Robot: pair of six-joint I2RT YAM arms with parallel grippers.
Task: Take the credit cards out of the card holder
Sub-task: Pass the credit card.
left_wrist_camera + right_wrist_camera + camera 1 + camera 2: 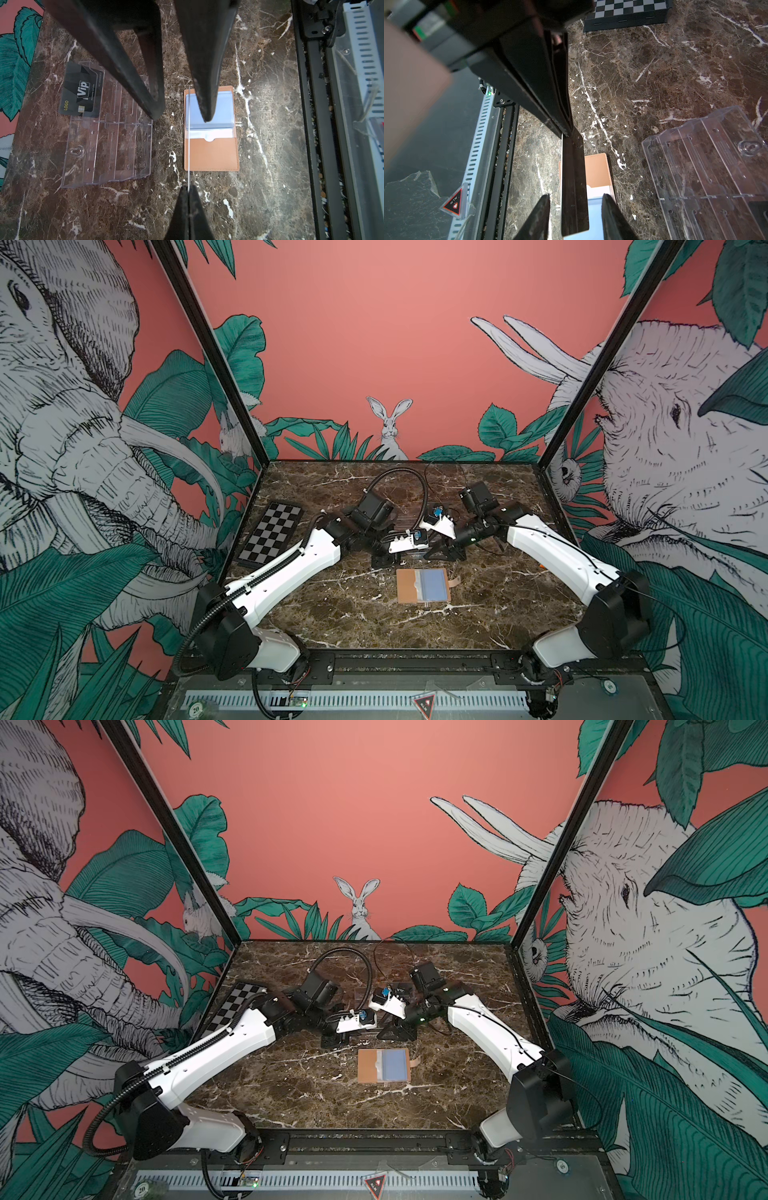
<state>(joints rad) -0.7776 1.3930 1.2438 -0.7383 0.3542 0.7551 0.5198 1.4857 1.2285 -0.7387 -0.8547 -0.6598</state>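
I hold credit card (575, 187) edge-on in clenched left gripper (188, 188), lifted clear of open card holder (212, 149), likely for handover. Right gripper (576, 196) straddles it, fingers apart, not touching. Second card (83, 91) stands in clear stand (108, 145) beside holder.

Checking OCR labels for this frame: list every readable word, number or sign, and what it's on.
"Vip": credit card in the clear stand.
"LOGO": same card, yellow.
"ALL IN" plus a heart: triangular sign by the slotted white rail.
"20": round token by that rail.
Same card's small print and number: too small to read.
Second credit card, in the left tool: no text visible.
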